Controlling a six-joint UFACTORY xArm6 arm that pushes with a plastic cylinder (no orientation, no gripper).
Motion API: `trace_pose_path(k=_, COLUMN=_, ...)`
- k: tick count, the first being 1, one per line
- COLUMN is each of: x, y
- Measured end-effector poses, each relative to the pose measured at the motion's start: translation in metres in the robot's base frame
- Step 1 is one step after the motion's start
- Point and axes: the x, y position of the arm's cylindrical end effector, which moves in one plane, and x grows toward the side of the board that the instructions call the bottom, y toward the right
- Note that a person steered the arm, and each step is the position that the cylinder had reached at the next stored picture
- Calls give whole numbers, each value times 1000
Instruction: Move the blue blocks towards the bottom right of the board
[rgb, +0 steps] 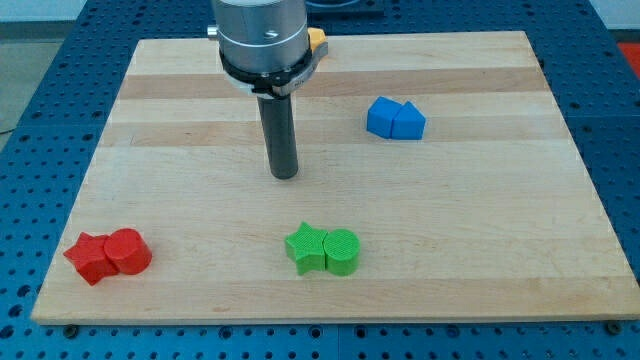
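Observation:
Two blue blocks sit touching at the view's upper right: a blue cube-like block (381, 116) on the left and a blue triangular block (408, 122) on the right. My tip (285, 175) rests on the board near the middle, well to the left of and slightly below the blue pair, not touching any block.
A green star block (306, 247) and a green cylinder (341, 251) touch at the bottom centre. A red star block (90, 258) and a red cylinder (128, 251) touch at the bottom left. A yellow-orange block (317, 41) peeks from behind the arm at the top edge of the wooden board (500, 220).

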Motion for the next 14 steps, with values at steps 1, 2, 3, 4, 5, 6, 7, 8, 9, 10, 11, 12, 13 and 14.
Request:
trace_pose_path(k=1, x=-2, y=0)
trace_pose_path(k=2, x=-18, y=0)
trace_pose_path(k=3, x=-30, y=0)
trace_pose_path(k=4, x=-40, y=0)
trace_pose_path(k=5, x=-51, y=0)
trace_pose_path(k=6, x=-63, y=0)
trace_pose_path(k=7, x=-63, y=0)
trace_pose_path(k=8, x=-63, y=0)
trace_pose_path(k=9, x=-70, y=0)
trace_pose_path(k=10, x=-83, y=0)
trace_pose_path(k=11, x=-88, y=0)
trace_pose_path(k=12, x=-90, y=28)
trace_pose_path(k=13, x=-91, y=61)
trace_pose_path(k=14, x=-91, y=102)
